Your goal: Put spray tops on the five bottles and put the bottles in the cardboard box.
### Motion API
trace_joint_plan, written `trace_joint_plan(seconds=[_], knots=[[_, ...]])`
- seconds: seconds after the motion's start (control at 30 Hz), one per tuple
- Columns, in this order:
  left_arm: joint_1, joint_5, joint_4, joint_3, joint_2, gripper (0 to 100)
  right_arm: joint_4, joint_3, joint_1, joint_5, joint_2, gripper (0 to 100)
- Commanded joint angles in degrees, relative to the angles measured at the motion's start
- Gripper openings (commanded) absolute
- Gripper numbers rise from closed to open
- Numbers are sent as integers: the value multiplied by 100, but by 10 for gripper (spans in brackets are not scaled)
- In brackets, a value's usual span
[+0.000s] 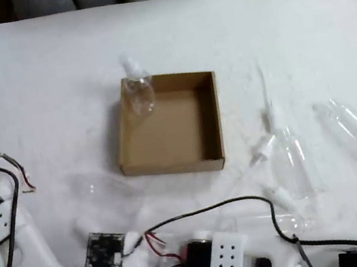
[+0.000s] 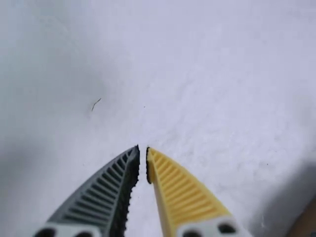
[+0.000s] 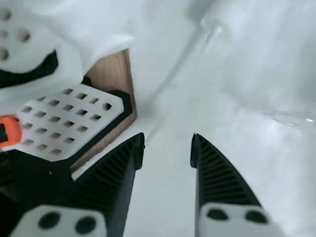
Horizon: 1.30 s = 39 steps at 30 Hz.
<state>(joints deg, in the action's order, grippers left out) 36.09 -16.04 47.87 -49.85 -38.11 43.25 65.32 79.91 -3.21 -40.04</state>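
Observation:
The open cardboard box [image 1: 167,125] sits mid-table. A clear bottle with a spray top [image 1: 138,91] leans over the box's far left corner. Two clear bottles [image 1: 292,160] [image 1: 354,129] lie to the right of the box, and a faint one [image 1: 101,186] lies to its left. Loose spray tops [image 1: 264,149] with thin tubes lie between the box and the right-hand bottles. My left gripper [image 2: 142,152] is shut, with nothing in it, over bare white table. My right gripper [image 3: 168,145] is open and empty above the table, with a clear bottle [image 3: 276,94] beyond it.
Both arms' white bodies and cables [image 1: 214,255] crowd the near edge, along with a small circuit board [image 1: 104,251]. In the right wrist view a perforated white arm part [image 3: 69,116] and a wooden edge [image 3: 113,74] lie close beside the gripper.

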Motion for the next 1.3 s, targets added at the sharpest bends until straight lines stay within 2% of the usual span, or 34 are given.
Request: trace_joint_plan(seconds=[0.0, 0.17, 0.3, 0.57, 0.7, 1.07, 1.27], knots=[[31, 44, -176, 246, 4, 24, -119, -281, 145, 308, 22, 124], [4, 35, -176, 246, 4, 24, -163, -308, 549, 440, 303, 124], [4, 35, -176, 246, 4, 24, -549, -281, 488, 536, 699, 123], [4, 35, -176, 246, 4, 24, -1033, -316, -57, 536, 1411, 110], [4, 35, -176, 237, 4, 24, -1218, -316, -470, 536, 1411, 12], [13, 35, -352, -18, -4, 24, -1182, -422, -1719, 571, 1411, 15], [40, 35, -651, -167, -4, 24, -549, -607, -1921, 536, 1411, 15]])
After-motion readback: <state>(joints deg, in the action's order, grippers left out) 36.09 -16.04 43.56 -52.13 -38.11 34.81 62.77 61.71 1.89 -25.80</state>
